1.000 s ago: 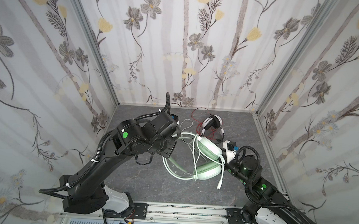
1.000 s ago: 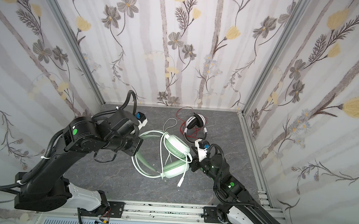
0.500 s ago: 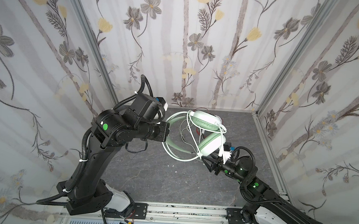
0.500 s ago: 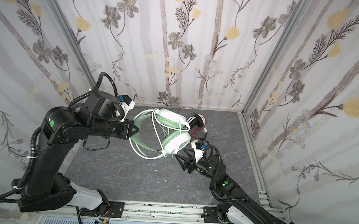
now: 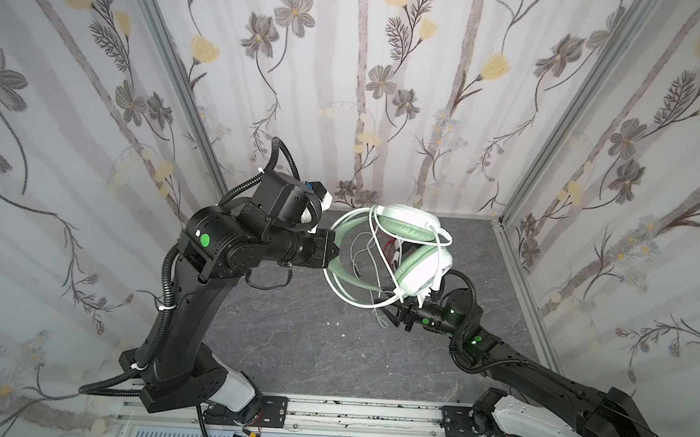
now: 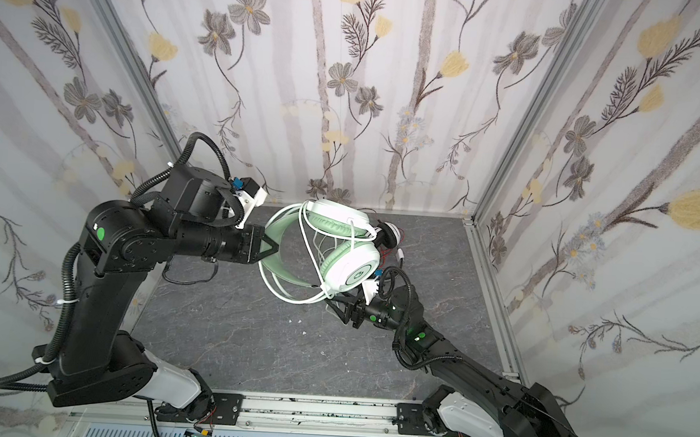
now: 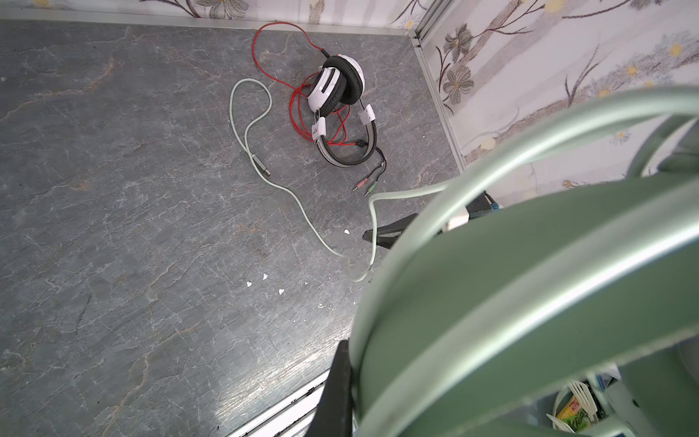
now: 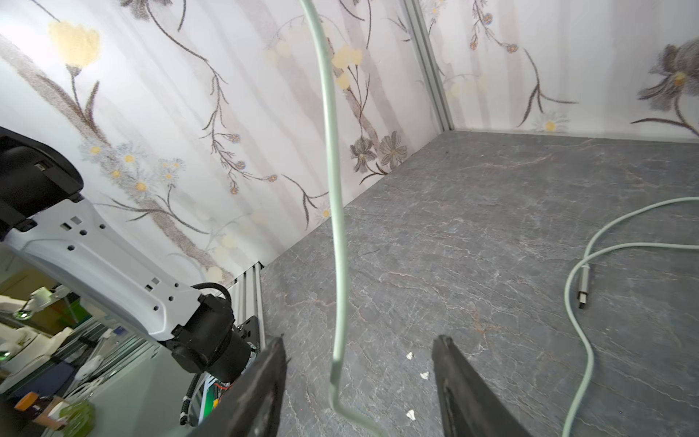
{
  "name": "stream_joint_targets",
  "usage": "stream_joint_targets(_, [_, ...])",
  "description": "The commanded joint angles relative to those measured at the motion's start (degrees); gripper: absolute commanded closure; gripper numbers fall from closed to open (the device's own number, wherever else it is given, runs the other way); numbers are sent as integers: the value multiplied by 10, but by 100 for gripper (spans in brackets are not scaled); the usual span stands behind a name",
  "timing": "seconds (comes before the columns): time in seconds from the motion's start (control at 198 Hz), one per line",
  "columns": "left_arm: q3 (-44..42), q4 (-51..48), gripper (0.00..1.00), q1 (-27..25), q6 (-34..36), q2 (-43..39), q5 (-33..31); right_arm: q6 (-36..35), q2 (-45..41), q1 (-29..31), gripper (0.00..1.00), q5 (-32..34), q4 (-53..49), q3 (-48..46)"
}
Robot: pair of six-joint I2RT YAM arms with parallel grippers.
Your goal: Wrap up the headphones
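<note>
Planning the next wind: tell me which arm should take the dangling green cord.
Right. The open right claw straddles the hanging pale green cord; the left claw is shut on the mint-green headset, holding it up.

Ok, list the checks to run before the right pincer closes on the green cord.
1. Grip of the left pincer, shut on the headband of the mint-green headset: ok.
2. That headset held off the table: ok.
3. The green cord hanging between the open jaws of the right pincer: ok.
4. The cord's plug lying loose on the table: ok.
5. The white-and-black headset apart from that plug: ok.
6. Cord loops already on the headset secure: cannot tell.
</note>
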Motion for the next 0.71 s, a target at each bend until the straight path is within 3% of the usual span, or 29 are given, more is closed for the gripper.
stream_joint_targets(0.0, [6, 47, 100, 6, -21, -1, 13, 30, 18, 10, 39, -40, 65, 2])
stream_joint_targets(0.56, [-4, 99, 100, 66, -54, -8, 62, 44, 41, 59, 48, -14, 102, -23])
stream_joint_targets(0.706, [-11, 108, 100, 72, -61, -11, 75, 41, 55, 66, 43, -6, 101, -15])
